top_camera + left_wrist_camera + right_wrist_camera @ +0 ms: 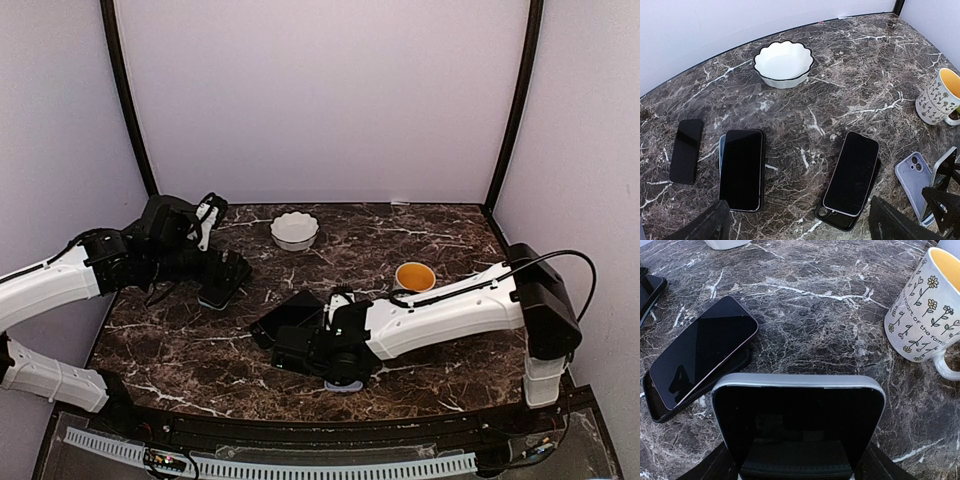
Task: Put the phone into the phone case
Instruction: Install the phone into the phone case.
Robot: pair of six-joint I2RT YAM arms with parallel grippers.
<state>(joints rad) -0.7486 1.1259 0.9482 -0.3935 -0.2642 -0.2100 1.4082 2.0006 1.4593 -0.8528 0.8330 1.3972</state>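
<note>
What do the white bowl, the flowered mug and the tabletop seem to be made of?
White bowl: probably glazed ceramic; it is smooth and glossy, with a scalloped rim and a dark edge line.
Flowered mug: likely glazed ceramic too; flowers are printed outside, and the inside is yellow.
Tabletop: looks like polished dark brown marble with white veins, though it may be a printed laminate.
</note>
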